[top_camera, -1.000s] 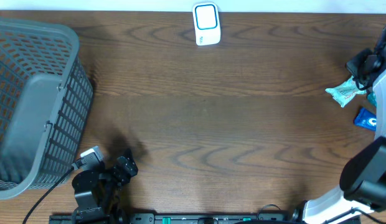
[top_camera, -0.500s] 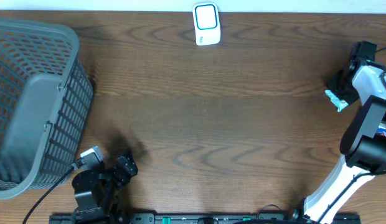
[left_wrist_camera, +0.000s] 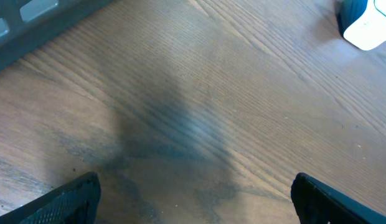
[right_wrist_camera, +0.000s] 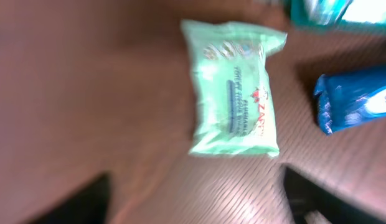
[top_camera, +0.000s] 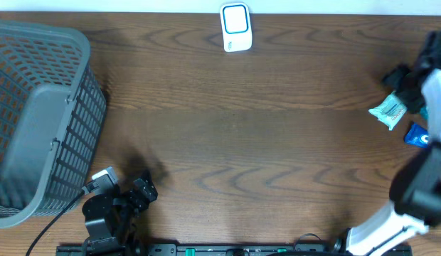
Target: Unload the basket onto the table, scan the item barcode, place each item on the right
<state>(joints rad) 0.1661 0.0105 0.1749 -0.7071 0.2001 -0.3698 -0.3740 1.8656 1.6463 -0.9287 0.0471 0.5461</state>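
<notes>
We found the green wipes packet (top_camera: 388,109) lying flat on the wooden table (top_camera: 242,142), well to the right of the white barcode scanner (top_camera: 235,27) and nearer the robot's edge than it. From overhead the blurred right arm covered part of the packet, so we could not judge its heading there. In the right wrist view the packet (right_wrist_camera: 233,99) lay printed face up. Its long axis ran almost straight away from the camera, the lettering ran along that length, and the far crimped end pointed toward a teal packet (right_wrist_camera: 317,11). The right gripper (right_wrist_camera: 199,199) was released, its two dark fingers spread wide at the lower corners with only bare wood between them, and the packet lay beyond their tips, untouched. A blue packet (top_camera: 417,135) sat just beside the wipes on the side away from the scanner. The left gripper (left_wrist_camera: 193,199) was also spread wide and empty over bare table, well to the left of the scanner and near the robot's edge. A grey basket (top_camera: 35,107) stood far to the scanner's left.
</notes>
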